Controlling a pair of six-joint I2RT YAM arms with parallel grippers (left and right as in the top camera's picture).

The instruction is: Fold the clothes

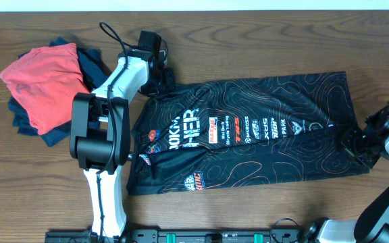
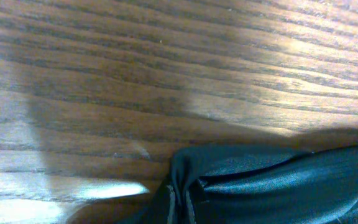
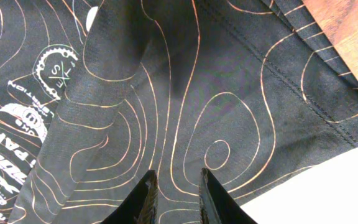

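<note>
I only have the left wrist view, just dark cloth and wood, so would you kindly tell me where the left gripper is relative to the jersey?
Observer: The left gripper is at the far left corner of the jersey, which lies spread across the table.
Operator: Thank you. Where is the other arm?
Observer: The right gripper is at the jersey's right edge, its fingers narrowly apart over the cloth.
Operator: Is anything else on the table?
Observer: A red garment lies on navy garments, left of the jersey.
</note>
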